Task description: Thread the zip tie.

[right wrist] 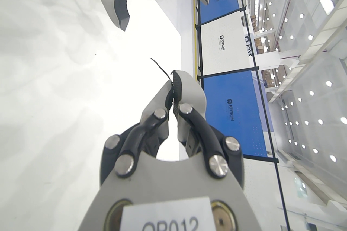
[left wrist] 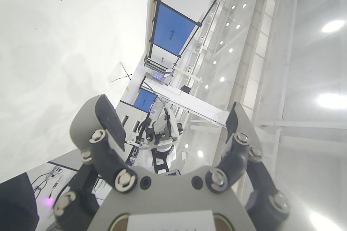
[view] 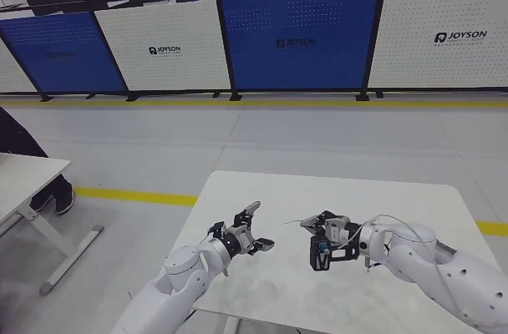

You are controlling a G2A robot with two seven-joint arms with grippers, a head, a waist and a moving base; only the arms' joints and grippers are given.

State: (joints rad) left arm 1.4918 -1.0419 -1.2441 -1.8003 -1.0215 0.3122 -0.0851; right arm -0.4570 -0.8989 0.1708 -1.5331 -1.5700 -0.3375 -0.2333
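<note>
Both hover above the table (view: 321, 188), facing: left pincer (view: 261, 225) spread wide, right pincer (right wrist: 172, 81) clamping the zip tie (right wrist: 160, 68).

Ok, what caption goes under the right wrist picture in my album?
Right claw pinches a thin black zip tie over the white table, tip toward the open left claw.

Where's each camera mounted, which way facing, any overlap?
Top view: above the arms, looking down at the white table; both arms show.
Left wrist: on left arm, looking past the open left gripper at the right gripper.
Right wrist: on right arm, past its gripper, shut on the zip tie, toward the left gripper.
Shared: both grippers, facing each other.
</note>
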